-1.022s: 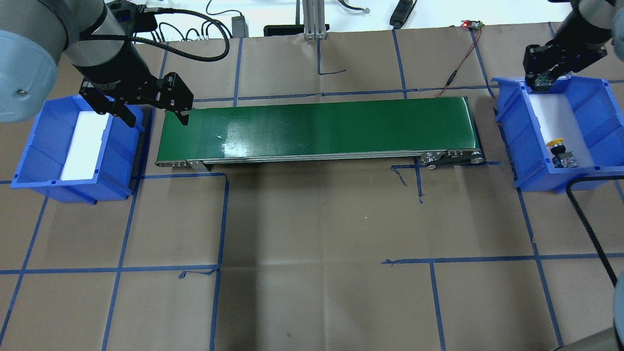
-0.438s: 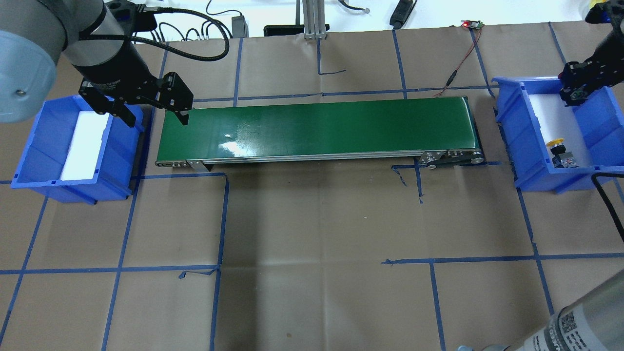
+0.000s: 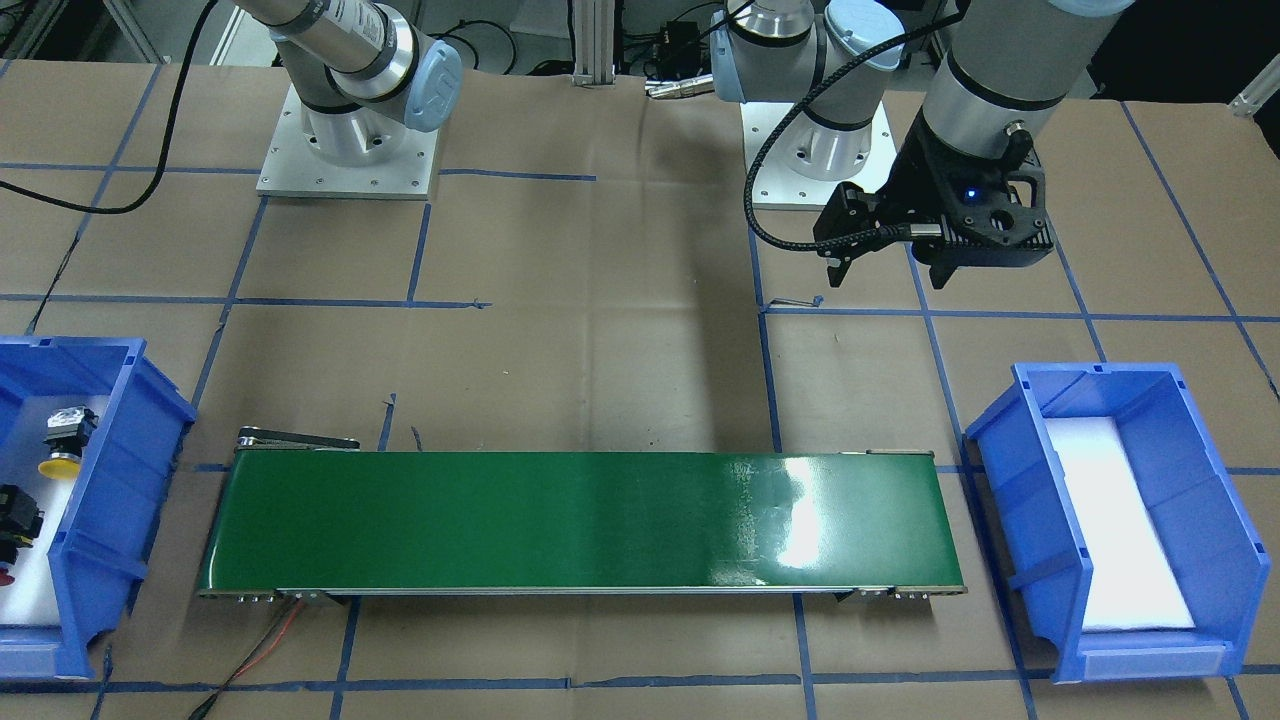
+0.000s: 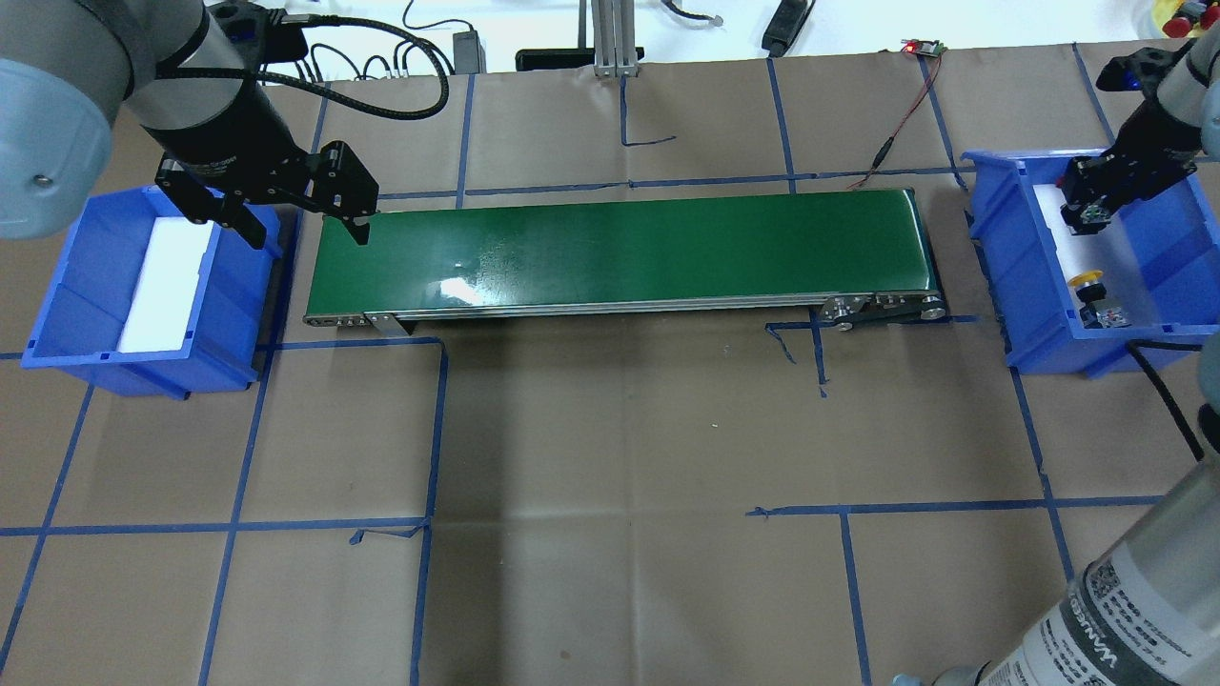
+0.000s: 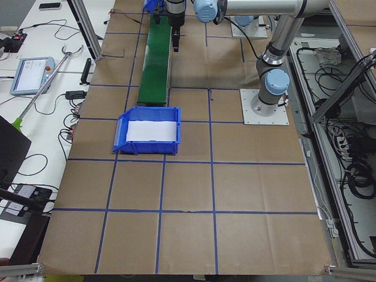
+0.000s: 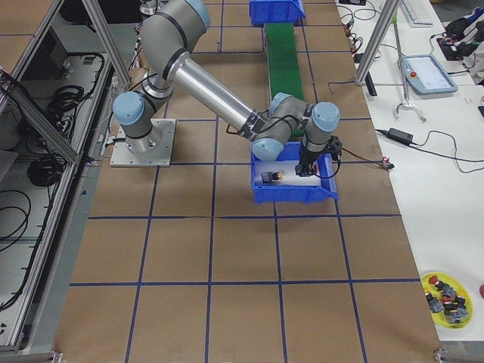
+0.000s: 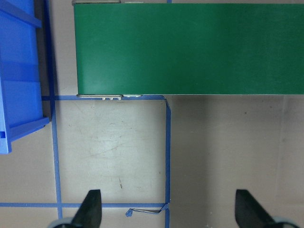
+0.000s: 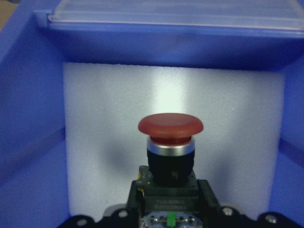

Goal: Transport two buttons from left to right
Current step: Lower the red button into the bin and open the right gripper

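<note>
My right gripper (image 4: 1085, 208) is shut on the red button (image 8: 170, 126) and holds it over the white foam inside the right blue bin (image 4: 1048, 357). The gripper also shows at the edge of the front view (image 3: 12, 525). The yellow button (image 4: 1094, 295) lies on its side on the foam at the bin's near end, and also shows in the front view (image 3: 62, 445). My left gripper (image 4: 295, 214) is open and empty, hovering high over the bare table on the near side of the conveyor's left end. Its fingertips (image 7: 92, 209) frame bare table paper.
A green conveyor belt (image 4: 620, 248) runs between the two bins. The left bin holds only a white foam pad (image 3: 1110, 520). Blue tape lines cross the brown paper table. Cables and a small lit circuit board (image 4: 920, 46) lie at the far edge.
My right gripper has shifted over the right bin, from its far end toward the middle, with the arm swinging round. The left arm has not moved.
</note>
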